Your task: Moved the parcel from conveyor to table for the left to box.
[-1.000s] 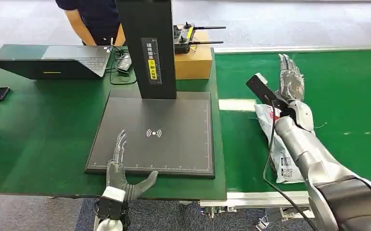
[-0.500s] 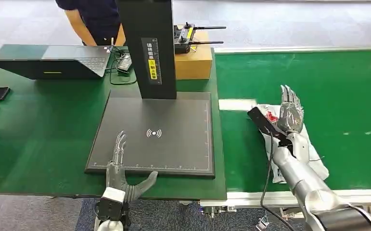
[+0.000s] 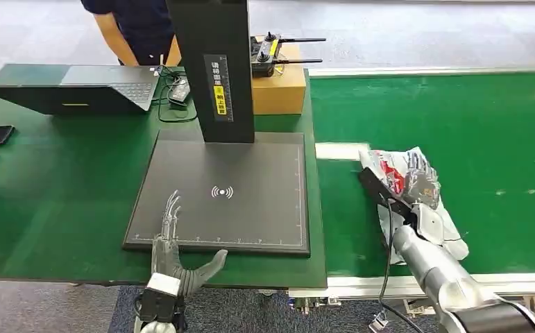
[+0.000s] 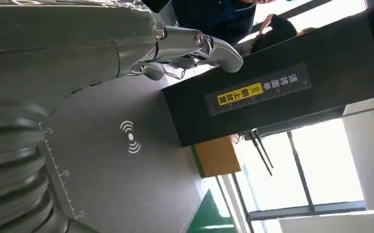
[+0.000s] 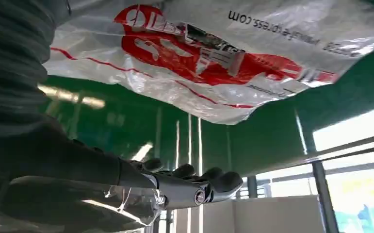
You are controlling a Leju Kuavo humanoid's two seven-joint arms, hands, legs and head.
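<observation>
1 parcel (image 3: 417, 201), 1 laptop (image 3: 77, 89), 1 cardboard box (image 3: 278, 90), 2 hands.

The head view looks forward and down from high on the robot, taking in a green-topped table (image 3: 56, 187) on the left and a green conveyor belt (image 3: 486, 125) on the right. The left wrist view sits close behind the left hand (image 4: 54, 48), turned on its side, and shares with the head view the flat dark grey scanning pad (image 4: 121, 165) and its tall black column (image 4: 272, 92). The right wrist view looks from very near along the right hand (image 5: 102, 189) at a crinkled white plastic parcel with red print (image 5: 214, 53), which the head view also shows on the belt.
</observation>
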